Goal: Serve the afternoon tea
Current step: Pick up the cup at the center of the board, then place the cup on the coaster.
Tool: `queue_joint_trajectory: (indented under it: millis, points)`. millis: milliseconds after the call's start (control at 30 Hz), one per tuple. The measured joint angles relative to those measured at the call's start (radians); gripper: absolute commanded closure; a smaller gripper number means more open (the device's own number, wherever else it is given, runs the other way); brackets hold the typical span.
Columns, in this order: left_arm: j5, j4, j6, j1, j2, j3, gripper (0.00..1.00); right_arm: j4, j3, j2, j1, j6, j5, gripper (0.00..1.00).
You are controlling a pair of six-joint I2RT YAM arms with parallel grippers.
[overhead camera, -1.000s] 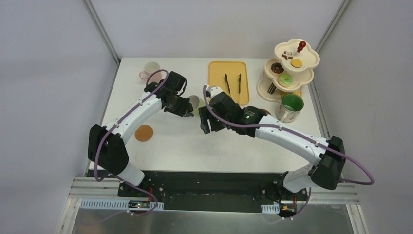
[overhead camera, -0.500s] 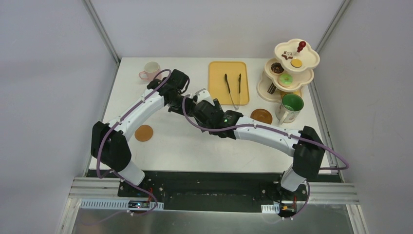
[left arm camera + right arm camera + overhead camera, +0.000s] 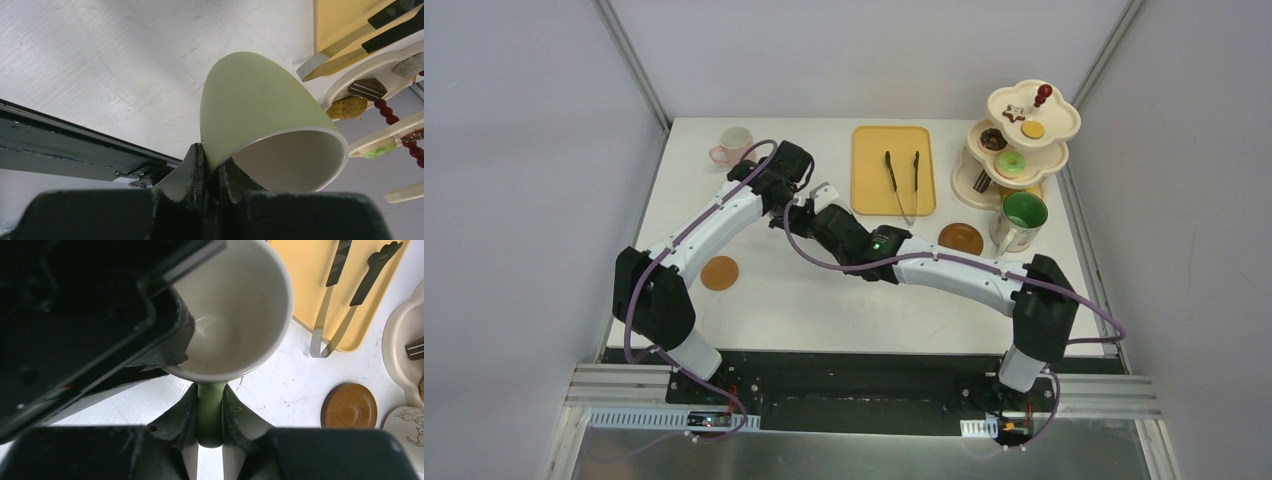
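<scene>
The cream mug [image 3: 255, 100], pale green outside, hangs tilted above the table between both grippers. My left gripper [image 3: 216, 160] is shut on its rim wall. My right gripper [image 3: 210, 395] is shut on its green handle [image 3: 210, 412], under the mug's open mouth [image 3: 235, 315]. In the top view the two grippers, left [image 3: 792, 205] and right [image 3: 816, 212], meet left of the tray and hide the mug. The pink mug [image 3: 732, 143] stands at the back left. The green-lined patterned mug [image 3: 1021, 220] stands by the three-tier stand [image 3: 1024, 140] with several pastries. Two coasters show, one [image 3: 719, 272] and another [image 3: 961, 238].
The yellow tray [image 3: 894, 168] with black tongs [image 3: 902, 180] lies at the back middle, just right of the grippers. The right arm stretches across the table's middle. The right wrist view shows the tongs [image 3: 345, 290] and a coaster [image 3: 348, 406].
My right arm has swung left to the mug in my left gripper, and its jaws now hold the handle. The left gripper has moved slightly right with the mug.
</scene>
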Motion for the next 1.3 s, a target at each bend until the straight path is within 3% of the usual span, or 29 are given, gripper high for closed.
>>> queue_joint_trajectory:
  millis: [100,133,267,333,767,1000,1167,1300]
  points:
    - [0.000,0.004,0.000,0.000,0.001,0.000,1.00,0.000,0.000,0.000,-0.002,0.000,0.003,1.00]
    - [0.000,0.006,0.000,0.000,0.001,0.000,0.94,0.001,0.000,0.000,-0.002,0.000,0.004,1.00]
    - [0.003,0.012,0.006,0.000,0.000,0.000,0.32,0.024,-0.018,-0.007,-0.008,0.005,0.000,1.00]
    - [0.010,0.033,0.006,-0.001,-0.008,0.000,0.14,0.046,-0.056,-0.021,-0.026,0.017,-0.024,1.00]
    - [-0.003,0.049,0.074,0.002,-0.014,0.056,0.06,0.024,-0.285,-0.280,-0.206,0.160,-0.122,1.00]
    - [0.003,0.130,0.155,0.012,-0.020,0.046,0.06,-0.022,-0.431,-0.539,-0.492,0.162,-0.182,1.00]
    - [0.055,0.248,0.188,0.033,-0.042,-0.003,0.07,-0.011,-0.496,-0.576,-0.686,0.118,-0.237,1.00]
    - [0.091,0.333,0.200,0.042,-0.053,-0.034,0.08,0.008,-0.537,-0.568,-0.760,0.080,-0.299,1.00]
